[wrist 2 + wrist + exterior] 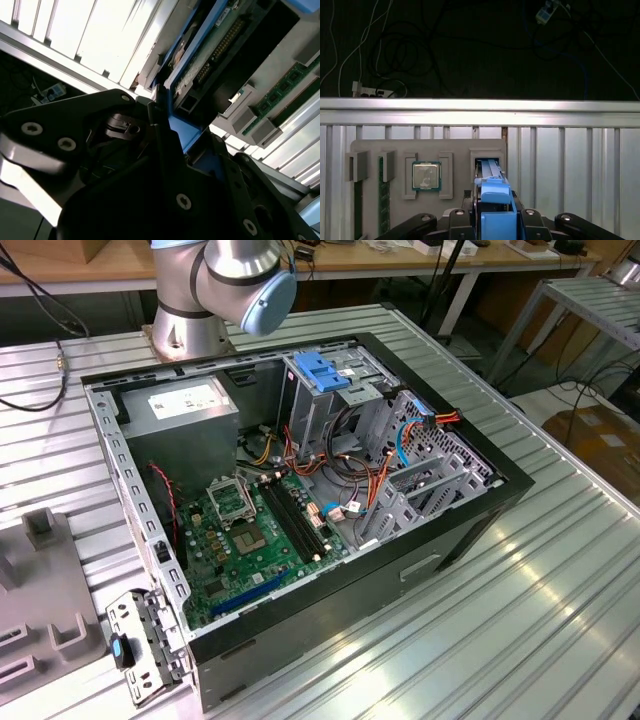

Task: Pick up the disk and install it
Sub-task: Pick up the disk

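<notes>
blue plastic sits pinched between two black fingers: the gripper [496, 209] is clenched on the disk [492, 187] by its rail frame. in the first wrist view the disk stands on edge, and its far end reaches the pocket of the grey fixture tray [455, 150] just ahead of the fingertips. whether it has cleared that pocket i cannot tell.

well off to one side of the gripper on the same tray stands a green memory stick [382, 200]. nearer in, a processor chip [426, 176] lies in its square recess, with the pocket wall between it and the disk. on the gripper's other side is bare ribbed aluminium table [570, 165], open room with nothing standing on it. beyond the tray the table stops at a bright straight rail [480, 105]. past that edge is dark floor with loose cables [395, 60].

the second wrist view gives what the first hides. it shows the disk's [210, 55] flat face, with green circuit board and a black connector row, held in the gripper [184, 136]. close beside it a memory stick [285, 85] sits in grey holders.

the exterior view takes in the fixture tray [40, 580] and the open computer case [470, 530]. inside the case are the grey power supply [185, 405], the motherboard [250, 540] and a metal drive cage topped by a blue bracket [325, 370]. the arm's base [220, 290] stands behind the case, and clear table [520, 640] lies around the case's near side.
</notes>
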